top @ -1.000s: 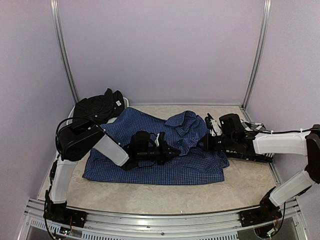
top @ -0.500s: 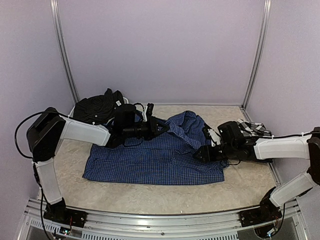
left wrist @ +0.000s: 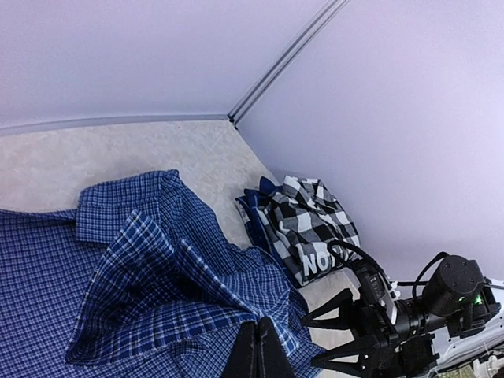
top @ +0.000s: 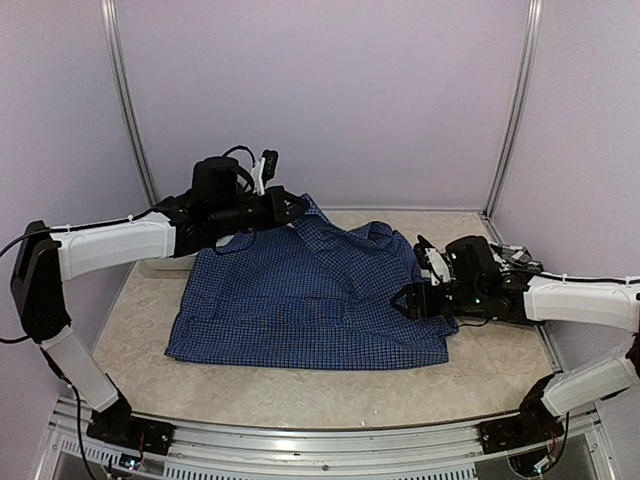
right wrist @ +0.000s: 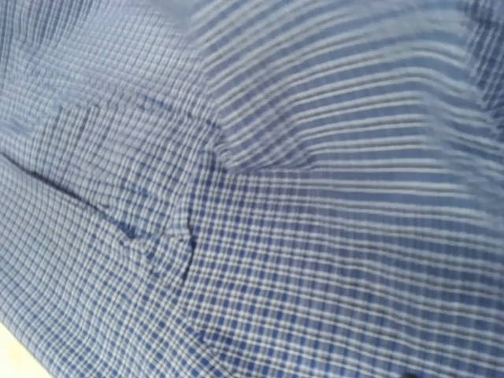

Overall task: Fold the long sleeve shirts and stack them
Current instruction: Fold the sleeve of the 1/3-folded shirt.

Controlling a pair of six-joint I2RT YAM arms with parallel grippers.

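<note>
Well, the left gripper pinches the limp, fine-checked blue shirt near the far-left corner; the right gripper has its fingers splayed.

Soft, even, violet-tinged light with faint shadows and no glare; the top view is sharp, while the right wrist close-up is blurred.

Three shirts were in view: one blue checked shirt, one black-and-white checked shirt and one dark blue shirt under it. There was one table, and two tools, the left tool and the right tool.
</note>
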